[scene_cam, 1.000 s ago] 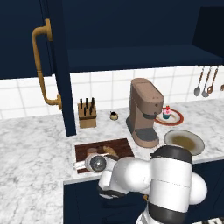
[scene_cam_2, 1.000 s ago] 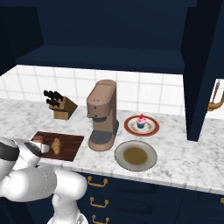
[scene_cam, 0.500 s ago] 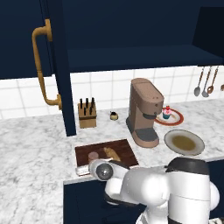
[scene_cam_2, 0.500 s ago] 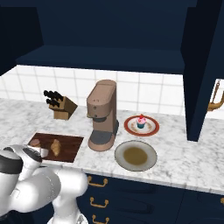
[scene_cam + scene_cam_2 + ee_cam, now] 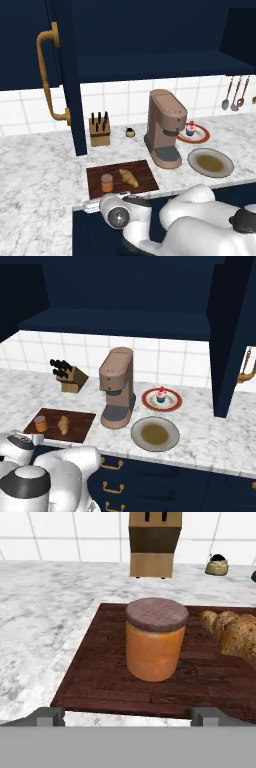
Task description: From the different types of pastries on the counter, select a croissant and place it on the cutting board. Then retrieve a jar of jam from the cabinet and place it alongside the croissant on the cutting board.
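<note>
Two items on cutting board (image 5: pixel 145 172): jar of jam (image 5: pixel 106 183) upright at left, croissant (image 5: pixel 129 177) just beside it, apart. Board lies on marbled surface (image 5: pixel 40 170) before knife block (image 5: pixel 99 132). Fingers (image 5: pixel 46 716) spread wide, empty, short of board's near edge.

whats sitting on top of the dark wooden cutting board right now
On the dark reddish-brown wooden cutting board stand the small orange jam jar with a brown lid and, beside it, the golden-brown croissant. The jar's sides show its contents.
</note>
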Robot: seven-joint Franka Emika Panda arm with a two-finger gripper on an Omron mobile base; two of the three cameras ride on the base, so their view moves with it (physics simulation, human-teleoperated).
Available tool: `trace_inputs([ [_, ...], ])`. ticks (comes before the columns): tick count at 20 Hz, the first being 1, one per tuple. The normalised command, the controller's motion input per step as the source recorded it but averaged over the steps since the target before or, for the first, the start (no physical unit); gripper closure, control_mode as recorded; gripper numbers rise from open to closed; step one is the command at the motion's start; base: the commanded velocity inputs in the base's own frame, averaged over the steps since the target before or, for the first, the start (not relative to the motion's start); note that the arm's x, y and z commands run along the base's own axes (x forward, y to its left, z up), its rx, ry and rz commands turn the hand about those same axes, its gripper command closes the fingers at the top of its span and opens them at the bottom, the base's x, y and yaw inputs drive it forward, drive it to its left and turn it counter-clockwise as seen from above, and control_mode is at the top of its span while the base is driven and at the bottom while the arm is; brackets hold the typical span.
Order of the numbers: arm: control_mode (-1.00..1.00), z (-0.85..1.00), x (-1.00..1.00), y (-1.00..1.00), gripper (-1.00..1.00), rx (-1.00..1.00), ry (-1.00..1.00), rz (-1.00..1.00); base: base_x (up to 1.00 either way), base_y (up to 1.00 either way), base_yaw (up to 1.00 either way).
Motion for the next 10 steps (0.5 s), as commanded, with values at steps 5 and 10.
trace_inputs([
  [5,-1.00,0.55,-0.82,-0.44,-1.00,0.00,-0.26,-0.04,0.00,0.00,0.00],
  [10,-1.00,0.92,-0.88,-0.44,-1.00,0.00,-0.32,-0.06,0.00,0.00,0.00],
])
